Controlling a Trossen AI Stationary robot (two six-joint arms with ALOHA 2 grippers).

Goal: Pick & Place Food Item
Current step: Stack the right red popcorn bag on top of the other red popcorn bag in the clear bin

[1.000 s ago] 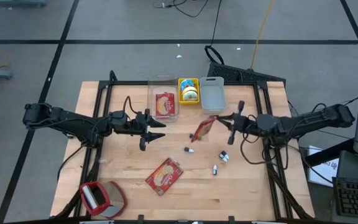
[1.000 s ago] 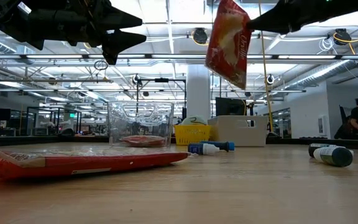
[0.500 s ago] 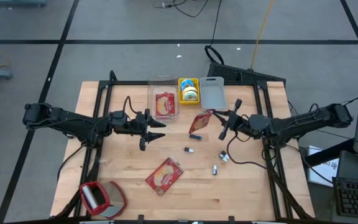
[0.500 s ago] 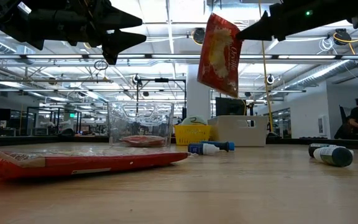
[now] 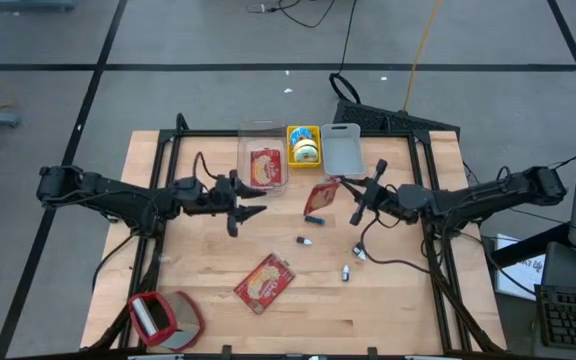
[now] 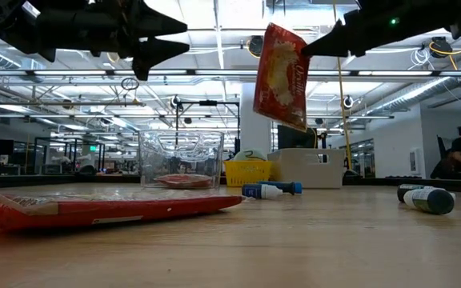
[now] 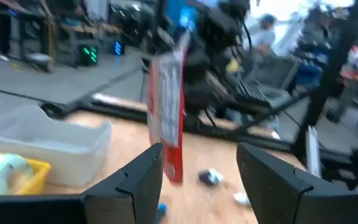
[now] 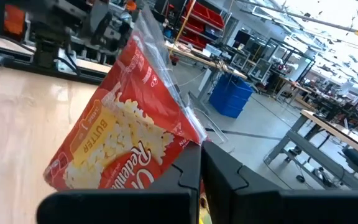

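Note:
A red popcorn bag [image 6: 282,76] hangs in the air over the table's middle, held by my right gripper [image 6: 309,48], which reaches in level from the right. From above, the same bag [image 5: 321,198] sits just left of the right gripper [image 5: 348,195]. My left gripper [image 5: 256,205] hovers open and level left of the bag, with nothing between its fingers [image 7: 135,180]. A second red bag [image 5: 264,281] lies flat on the table near the front. A third lies inside the clear container [image 5: 263,165] at the back. My right gripper pinches the bag's upper edge [image 8: 188,140] between its two shut fingers, at the top corner [image 6: 301,48] nearest the arm. The fingers come level from the table's right side. The bag hangs below them, tilted, clear of the table.
A yellow basket [image 5: 304,145] and a grey bin [image 5: 341,152] stand at the back beside the container. A blue marker [image 5: 314,218] and small bottles [image 5: 358,255] lie near the middle right. A red holder [image 5: 163,318] sits at the front left.
My right gripper has moved toward the table's left and a little down, rolling slightly, still shut on the bag. The bag has swung with it toward the container, staying clear of the table.

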